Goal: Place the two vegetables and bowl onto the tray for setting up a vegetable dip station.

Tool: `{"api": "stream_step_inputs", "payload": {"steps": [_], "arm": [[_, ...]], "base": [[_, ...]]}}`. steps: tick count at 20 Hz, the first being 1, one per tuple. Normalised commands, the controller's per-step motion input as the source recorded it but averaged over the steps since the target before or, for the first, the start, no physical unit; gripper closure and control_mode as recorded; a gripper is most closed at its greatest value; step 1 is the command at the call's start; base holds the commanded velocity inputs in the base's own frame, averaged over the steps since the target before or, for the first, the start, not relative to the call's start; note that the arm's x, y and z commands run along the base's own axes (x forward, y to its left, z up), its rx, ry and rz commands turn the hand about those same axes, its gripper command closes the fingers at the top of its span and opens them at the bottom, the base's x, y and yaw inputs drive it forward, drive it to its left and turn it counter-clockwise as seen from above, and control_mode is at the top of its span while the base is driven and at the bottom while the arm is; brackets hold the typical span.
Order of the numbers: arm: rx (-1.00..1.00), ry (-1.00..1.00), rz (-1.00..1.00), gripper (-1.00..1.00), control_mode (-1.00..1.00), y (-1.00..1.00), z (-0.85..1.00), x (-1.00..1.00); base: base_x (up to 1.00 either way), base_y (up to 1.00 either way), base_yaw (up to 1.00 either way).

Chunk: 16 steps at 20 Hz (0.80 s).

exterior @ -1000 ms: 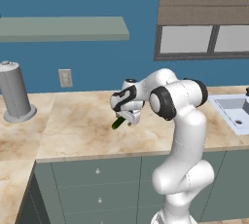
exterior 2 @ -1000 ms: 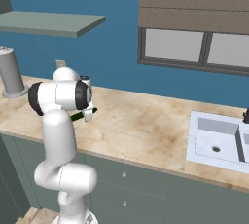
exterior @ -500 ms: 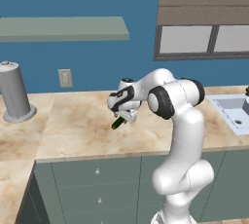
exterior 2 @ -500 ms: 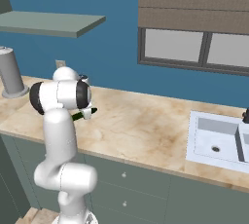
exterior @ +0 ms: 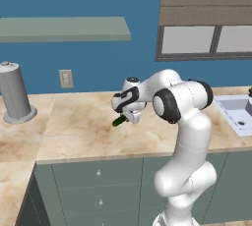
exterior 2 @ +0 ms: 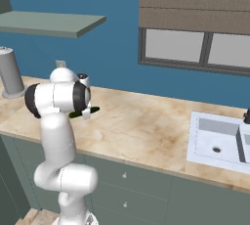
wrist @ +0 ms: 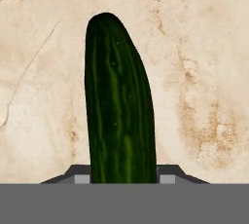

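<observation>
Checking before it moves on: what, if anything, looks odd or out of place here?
Nothing looks spilled or damaged. The dark green vegetable is clamped in the gripper, held above the counter.

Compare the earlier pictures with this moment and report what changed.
The cucumber has been lifted off the counter. The end effector is now clamped on the cucumber, carried above the counter; the arm's pose looks about the same, with at most a slight drift. The metal canister and the sink stayed where they were, and the cameras did not shift.
</observation>
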Motion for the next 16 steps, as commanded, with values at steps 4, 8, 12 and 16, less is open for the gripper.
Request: {"api": "stream_step_inputs", "payload": {"steps": [4, 8, 12, 16], "arm": [[-0.02, 0.02, -0.34, 1.0, -1.0, -0.03, 0.33, -0.15], [-0.05, 0.05, -0.17, 1.0, -1.0, -0.07, 0.39, -0.04], [0.01, -0.03, -0.17, 1.0, -1.0, -0.29, 0.82, -0.43], [0.0, 0.0, -0.18, 1.0, -1.0, -0.25, 0.5, -0.53]], "base": [[0.0, 0.0, 0.0], [0.0, 0.0, 0.0], [0.0, 0.0, 0.0], [0.0, 0.0, 0.0]]}}
